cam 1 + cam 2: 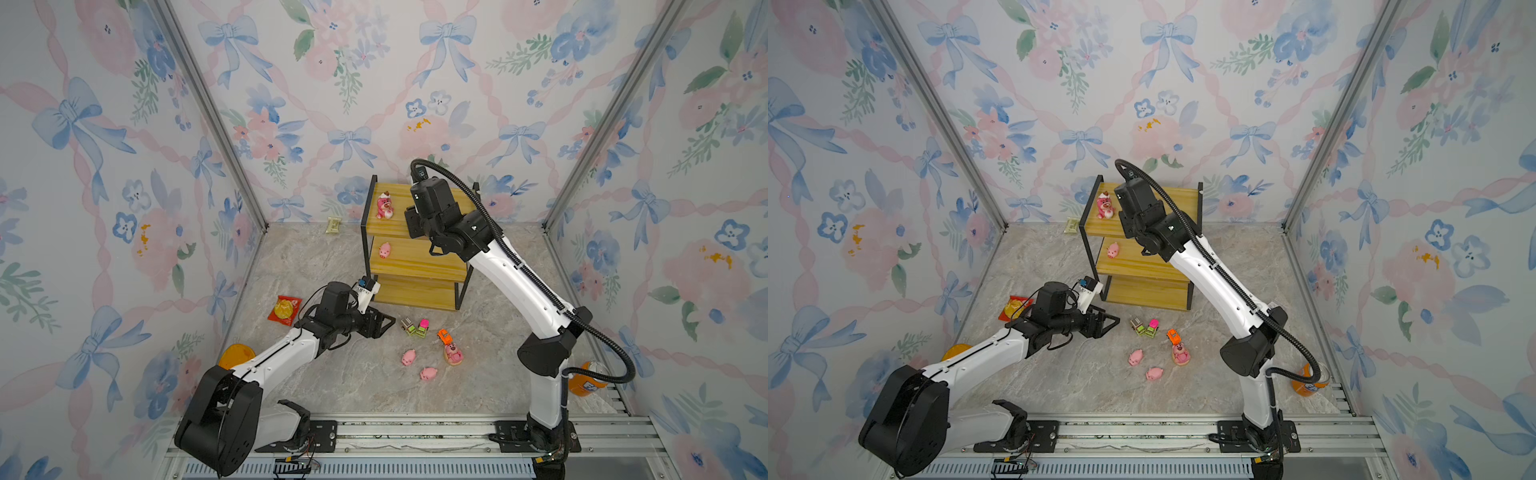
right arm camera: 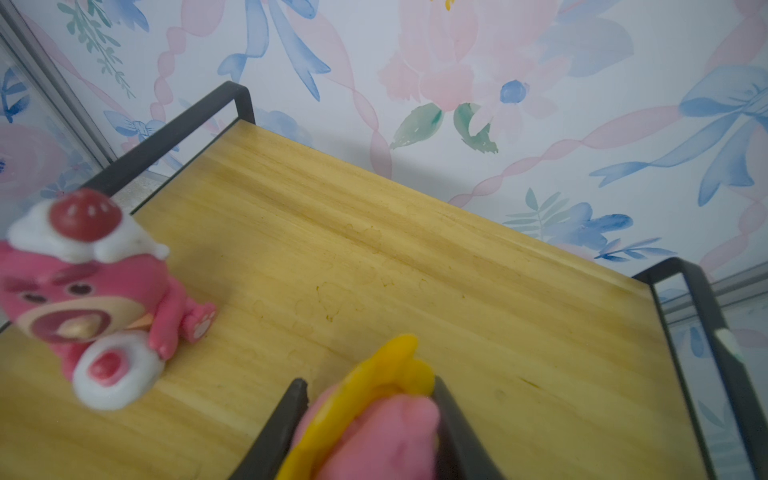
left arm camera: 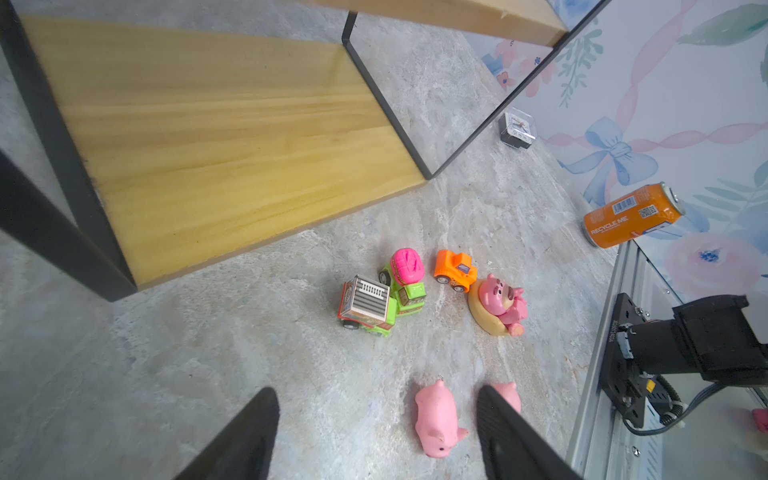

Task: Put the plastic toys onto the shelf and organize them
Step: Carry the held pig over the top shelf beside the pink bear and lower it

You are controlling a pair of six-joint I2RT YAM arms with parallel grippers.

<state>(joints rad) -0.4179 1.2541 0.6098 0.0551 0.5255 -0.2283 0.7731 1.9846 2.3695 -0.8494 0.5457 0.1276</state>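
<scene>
The shelf (image 1: pixel 415 259) stands at the back. My right gripper (image 2: pixel 370 386) hovers over its top board (image 2: pixel 374 249), shut on a pink bear with a yellow part (image 2: pixel 374 419). Another bear (image 1: pixel 383 205) sits on that board, and a pig (image 1: pixel 384 250) lies on the middle board. On the floor are three cars (image 1: pixel 408 325) (image 1: pixel 422 327) (image 1: pixel 444 336), a bear (image 1: pixel 453 354) and two pigs (image 1: pixel 409 357) (image 1: pixel 428 374). My left gripper (image 3: pixel 378 399) is open and empty above the floor, left of the cars. One pig (image 3: pixel 438 419) shows between its fingers.
A red snack packet (image 1: pixel 284 308) lies behind the left arm and an orange lid (image 1: pixel 236 355) shows beside it. An orange can (image 3: pixel 631 216) stands by the right wall. A small clock (image 3: pixel 517 129) sits right of the shelf, a small wrapper (image 1: pixel 333 225) at its back left.
</scene>
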